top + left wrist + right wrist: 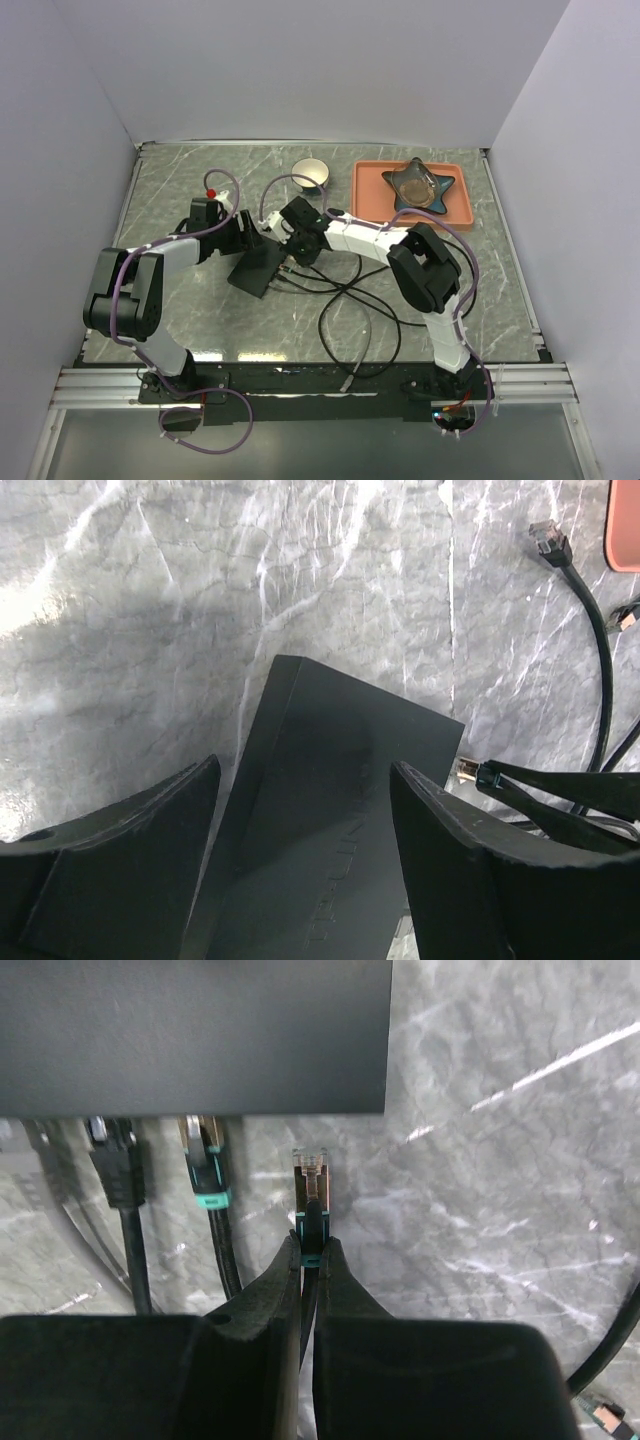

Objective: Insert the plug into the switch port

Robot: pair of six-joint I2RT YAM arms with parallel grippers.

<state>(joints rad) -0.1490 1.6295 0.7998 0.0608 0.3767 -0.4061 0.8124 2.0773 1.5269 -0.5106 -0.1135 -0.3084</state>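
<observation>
Right hand (310, 1252) was pressed together, pinching the plug (312, 1182) by its teal boot, clear gold-tipped connector sticking out past the fingertips. Plug sat just short of the port edge of the switch (190, 1035), a small gap between them, not inserted. It was lined up near the right end of that edge. Beside it three other leads met the same edge: a teal-booted connector (205, 1172), a black connector (118, 1168) and a grey one; couldn't tell how deep any was seated. Left hand (305, 772) was spread wide, one finger on each side of the switch body from the opposite end; couldn't tell whether the pads were touching it. Switch lay flat, skewed, around the middle of the grey marbled surface (500, 300), slightly towards the left edge. Black cables (350, 320) looped from it toward the near edge. At the far edge: a pale cup (311, 174), and to its right an orange tray (370, 205) holding a dark star-shaped dish (420, 185).
</observation>
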